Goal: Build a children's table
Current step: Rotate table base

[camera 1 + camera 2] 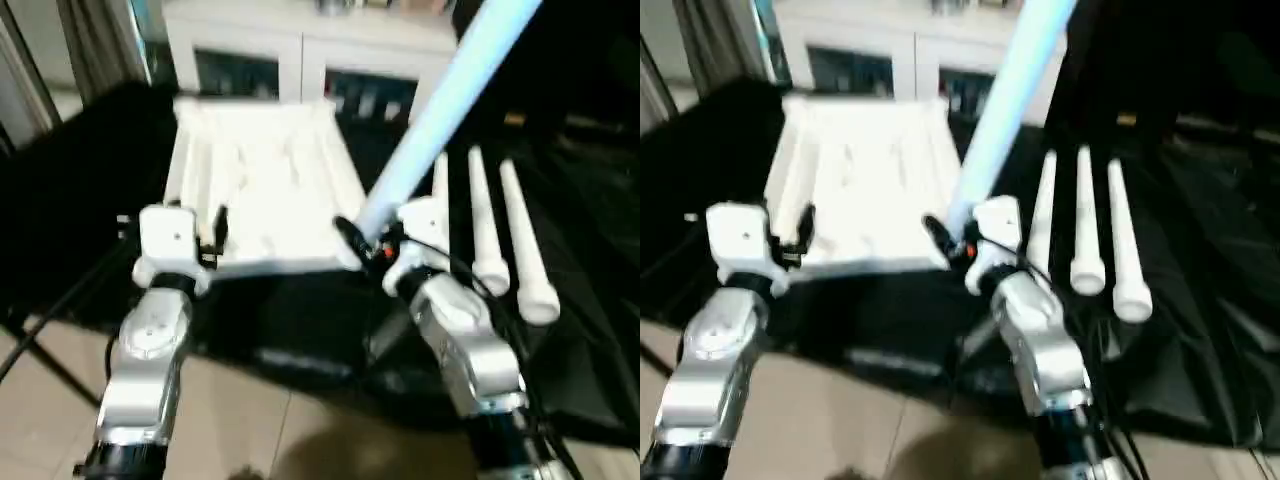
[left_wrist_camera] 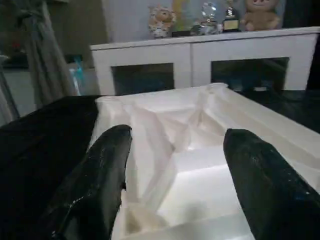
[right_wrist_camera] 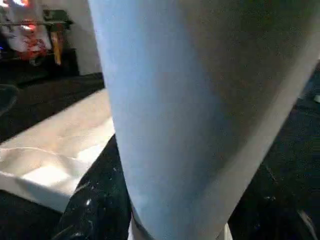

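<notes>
The white tabletop (image 1: 260,190) lies upside down on a black-covered surface, its ribbed underside (image 2: 200,165) facing up. My left gripper (image 1: 212,236) is at its near left corner, open, with both black fingers (image 2: 100,185) spread over the rim and nothing held. My right gripper (image 1: 365,245) is shut on a long white leg (image 1: 440,110). The leg tilts up and to the right, and its lower end is at the tabletop's near right corner. Up close, the right gripper's fingers (image 3: 95,205) show on both sides of the leg.
Three more white legs (image 1: 485,230) lie side by side on the black cloth to the right of the tabletop. A white cabinet (image 1: 300,50) with glass doors stands behind it. Tiled floor (image 1: 300,430) lies below the near edge.
</notes>
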{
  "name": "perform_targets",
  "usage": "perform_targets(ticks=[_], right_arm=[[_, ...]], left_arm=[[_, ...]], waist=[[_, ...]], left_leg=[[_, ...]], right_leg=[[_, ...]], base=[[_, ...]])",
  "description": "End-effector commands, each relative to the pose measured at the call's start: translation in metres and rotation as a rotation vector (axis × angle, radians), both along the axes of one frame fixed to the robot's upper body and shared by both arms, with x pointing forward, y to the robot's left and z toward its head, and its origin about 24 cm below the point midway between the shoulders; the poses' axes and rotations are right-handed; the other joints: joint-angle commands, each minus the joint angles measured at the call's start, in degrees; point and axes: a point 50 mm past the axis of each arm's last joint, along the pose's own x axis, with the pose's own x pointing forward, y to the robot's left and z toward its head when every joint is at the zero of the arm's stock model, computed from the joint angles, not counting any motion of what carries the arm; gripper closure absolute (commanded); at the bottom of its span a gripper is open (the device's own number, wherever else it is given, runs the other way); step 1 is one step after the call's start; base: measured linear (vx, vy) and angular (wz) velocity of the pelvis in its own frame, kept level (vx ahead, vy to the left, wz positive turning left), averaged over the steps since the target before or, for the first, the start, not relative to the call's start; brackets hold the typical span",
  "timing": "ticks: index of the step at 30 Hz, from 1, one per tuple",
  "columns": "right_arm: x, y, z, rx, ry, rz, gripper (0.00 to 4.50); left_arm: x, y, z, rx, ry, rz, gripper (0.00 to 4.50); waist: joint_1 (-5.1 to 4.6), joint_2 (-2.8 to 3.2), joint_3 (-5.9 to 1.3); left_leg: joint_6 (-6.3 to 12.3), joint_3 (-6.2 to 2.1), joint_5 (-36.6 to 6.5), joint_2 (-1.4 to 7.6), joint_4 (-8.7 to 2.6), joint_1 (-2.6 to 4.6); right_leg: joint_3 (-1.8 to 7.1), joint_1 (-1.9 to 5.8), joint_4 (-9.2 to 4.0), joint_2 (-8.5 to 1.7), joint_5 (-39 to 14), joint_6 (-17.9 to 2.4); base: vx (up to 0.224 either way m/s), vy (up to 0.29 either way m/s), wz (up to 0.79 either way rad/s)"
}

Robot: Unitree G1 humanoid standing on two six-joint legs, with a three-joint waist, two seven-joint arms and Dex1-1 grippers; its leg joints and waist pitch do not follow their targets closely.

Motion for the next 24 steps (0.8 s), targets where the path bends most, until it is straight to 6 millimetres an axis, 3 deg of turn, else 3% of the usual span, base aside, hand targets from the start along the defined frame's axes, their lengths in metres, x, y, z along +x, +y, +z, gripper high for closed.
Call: perform_targets(ticks=[1, 2, 3, 4, 5, 6, 7, 8, 9, 10, 11, 12, 13, 14, 15, 16, 17, 18, 19, 20, 21, 22, 23, 24], right_arm=[[0.002, -0.003, 0.002, 0.035, 0.009, -0.015, 2.62], [0.002, -0.004, 0.002, 0.039, 0.014, -0.015, 2.62], [0.002, -0.004, 0.001, 0.042, 0.030, -0.018, 2.62], [0.002, -0.005, 0.001, 0.038, 0.027, -0.025, 2.62], [0.002, -0.006, 0.001, 0.038, 0.026, -0.026, 2.62], [0.002, -0.006, 0.001, 0.040, 0.026, -0.027, 2.62], [0.002, -0.007, 0.003, 0.048, 0.016, -0.027, 2.62], [0.002, -0.007, 0.004, 0.054, 0.011, -0.027, 2.62], [0.002, -0.008, 0.005, 0.047, 0.000, -0.028, 2.62], [0.002, -0.008, 0.005, 0.046, -0.005, -0.027, 2.62], [0.002, -0.009, 0.006, 0.045, -0.005, -0.028, 2.62], [0.002, -0.009, 0.006, 0.044, -0.003, -0.030, 2.62], [0.002, -0.009, 0.006, 0.045, -0.001, -0.032, 2.62], [0.002, -0.009, 0.006, 0.045, -0.001, -0.032, 2.62], [0.001, -0.010, 0.006, 0.045, -0.001, -0.033, 2.62], [0.001, -0.010, 0.006, 0.045, -0.001, -0.034, 2.62], [0.001, -0.010, 0.006, 0.047, -0.001, -0.036, 2.62], [0.002, -0.011, 0.007, 0.048, -0.001, -0.038, 2.62], [0.002, -0.011, 0.007, 0.045, -0.003, -0.041, 2.62], [0.002, -0.012, 0.007, 0.044, -0.004, -0.042, 2.62], [0.002, -0.012, 0.008, 0.051, -0.001, -0.039, 2.62], [0.003, -0.012, 0.009, 0.054, 0.004, -0.014, 2.62], [0.003, -0.011, 0.009, 0.054, 0.005, -0.009, 2.62], [0.003, -0.011, 0.009, 0.053, 0.006, 0.001, 2.62]], left_arm=[[0.000, -0.001, 0.001, 0.004, 0.000, -0.018, 1.18], [0.000, -0.001, 0.000, 0.005, 0.001, -0.019, 1.18], [-0.001, -0.001, 0.000, 0.006, 0.002, -0.020, 1.18], [-0.001, -0.001, 0.000, 0.005, 0.003, -0.021, 1.18], [-0.001, -0.001, 0.000, 0.005, 0.003, -0.021, 1.18], [-0.001, 0.000, -0.001, 0.006, 0.004, -0.021, 1.18], [-0.001, 0.000, -0.001, 0.003, 0.004, -0.021, 1.18], [-0.001, 0.000, -0.001, 0.001, 0.004, -0.021, 1.18], [-0.001, 0.000, -0.001, 0.000, 0.005, -0.022, 1.18], [-0.001, 0.000, -0.001, -0.001, 0.006, -0.024, 1.18], [-0.001, -0.001, -0.002, -0.002, 0.009, -0.028, 1.18], [-0.002, -0.001, -0.002, -0.001, 0.011, -0.034, 1.18], [-0.002, -0.001, -0.003, -0.002, 0.012, -0.041, 1.18], [-0.002, -0.001, -0.003, -0.002, 0.012, -0.041, 1.18], [-0.002, -0.002, -0.003, -0.003, 0.014, -0.049, 1.18], [-0.003, -0.002, -0.004, -0.003, 0.019, -0.063, 1.18], [-0.003, -0.004, -0.005, -0.003, 0.025, -0.082, 1.18], [-0.005, -0.006, -0.008, -0.016, 0.037, -0.118, 1.18], [-0.006, -0.008, -0.011, -0.009, 0.063, -0.150, 1.18], [-0.007, -0.009, -0.014, -0.003, 0.081, -0.170, 1.18], [-0.009, -0.011, -0.014, -0.014, 0.083, -0.239, 1.18], [-0.010, -0.014, -0.014, 0.006, 0.081, -0.356, 1.18], [-0.011, -0.014, -0.014, 0.008, 0.083, -0.377, 1.00], [-0.011, -0.014, -0.014, 0.014, 0.089, -0.412, 0.90]], waist=[[1.26, -0.21, -4.43], [0.54, 0.64, -5.21], [-0.41, 1.04, -5.87], [-3.44, 1.67, -6.57], [-4.36, 1.58, -6.97], [-3.58, 0.55, -6.44], [-3.47, -0.40, -5.67], [-3.27, -2.20, -4.45], [-2.32, -4.62, -4.09], [0.10, -4.14, -4.29], [0.48, -4.00, -5.36], [0.67, -3.85, -5.32], [0.31, -3.41, -4.90], [-0.15, -2.47, -4.29], [-0.40, -1.57, -3.97], [-1.62, -0.09, -3.65], [-2.51, 0.73, -4.42], [-3.00, 0.62, -4.32], [-3.18, 0.42, -5.03], [-2.62, -0.30, -5.31], [-2.22, -0.97, -5.84], [-1.48, -1.42, -6.36], [-1.41, -1.40, -7.00], [-1.43, -1.41, -6.90]], left_leg=[[5.98, -0.58, -3.8, 2.83, -2.13, -3.01], [7.20, -1.42, -0.6, 3.28, -3.06, -0.61], [10.01, -3.09, 2.1, 4.58, -3.39, 2.38], [21.80, -8.85, 10.6, 8.93, -2.64, 10.44], [24.46, -8.26, 20.7, 13.00, -0.91, 13.22], [21.62, -6.43, 21.9, 12.55, -1.14, 11.31], [17.09, -2.22, 17.1, 10.71, -3.15, 8.18], [12.04, 2.84, 1.1, 8.12, -4.16, 6.42], [12.08, 2.41, -7.6, 2.81, -3.15, 1.63], [8.60, 2.63, -16.5, -1.21, 3.20, 0.61], [6.36, -0.51, -9.6, 0.05, 5.47, -2.51], [5.19, -1.37, -6.9, 0.14, 5.87, -3.50], [2.94, -2.36, -3.4, 0.82, 5.87, -4.51], [2.13, -2.43, -0.9, 1.71, 3.60, -3.94], [2.13, -2.09, -0.1, 2.40, 1.14, -2.59], [2.94, -1.99, -5.4, 3.63, -2.83, -1.67], [3.64, -3.10, -11.2, 5.13, -3.35, 2.07], [5.02, -3.70, -12.3, 5.75, -3.53, 3.40], [8.38, -3.86, -5.5, 5.83, -2.62, 4.16], [10.75, -2.42, 4.6, 4.46, -1.13, 2.29], [11.75, -1.99, 11.6, 3.41, -0.38, 1.07], [11.70, -1.94, 22.4, 2.51, 0.22, -0.36], [10.61, -2.26, 29.9, 2.41, 0.92, -0.04], [9.66, -2.09, 31.2, 2.31, 1.13, 0.02]], right_leg=[[4.77, 4.29, -6.55, -7.04, -10.0, -4.0], [3.11, 2.77, -4.36, -3.82, -1.1, -2.3], [2.23, 1.10, -1.85, -2.36, 3.9, -1.8], [1.54, -7.55, 3.73, -1.43, 0.7, 0.4], [3.84, -12.25, 6.21, -3.46, -5.3, 3.3], [4.06, -12.39, 7.16, -3.76, -2.9, 4.6], [3.76, -12.33, 7.79, -3.37, 4.1, 4.2], [4.16, -11.09, 3.94, -3.69, 9.3, -1.4], [5.89, -6.79, -0.20, -4.39, 9.5, -0.2], [12.28, -3.27, -5.76, -10.86, -17.9, 0.9], [13.45, 0.83, -5.30, -13.29, -21.3, -6.0], [13.38, 1.37, -5.01, -13.10, -18.4, -8.7], [11.82, 1.15, -4.41, -12.09, -11.6, -14.1], [9.01, -0.39, -4.37, -9.79, -9.9, -16.8], [6.95, -1.63, -4.50, -7.99, -11.2, -16.3], [4.42, -2.46, -2.98, -3.39, -11.9, -12.5], [3.54, -4.10, -1.30, -2.17, -8.8, -11.4], [3.52, -5.01, -0.92, -2.45, -5.4, -12.0], [3.73, -5.53, -0.09, -3.32, 4.5, -13.2], [4.84, -4.73, 0.09, -4.68, 14.4, -14.2], [5.50, -3.61, 0.88, -5.01, 20.9, -14.4], [6.25, -2.96, 2.13, -5.14, 31.7, -13.4], [6.37, -3.75, 2.82, -4.29, 38.2, -11.7], [6.40, -4.28, 2.88, -3.78, 39.2, -11.3]], base=[[0.132, 0.019, -0.05], [0.151, 0.037, 0.01], [0.194, 0.029, 0.02], [0.194, 0.029, 0.02], [0.150, -0.016, -0.20], [0.013, -0.026, -0.47], [0.013, -0.026, -0.47], [0.003, -0.043, -0.57], [0.049, -0.093, -0.23], [0.049, -0.093, -0.23], [0.066, -0.087, -0.02], [0.098, -0.054, -0.13], [0.098, -0.054, -0.13], [0.077, -0.019, -0.06], [0.077, 0.045, -0.10], [0.077, 0.045, -0.10], [0.121, 0.067, -0.04], [0.128, 0.042, 0.12], [0.128, 0.042, 0.12], [0.092, 0.042, 0.08], [0.054, 0.036, 0.02], [0.054, 0.036, 0.02], [0.000, 0.000, 0.00], [0.000, 0.000, 0.00]])
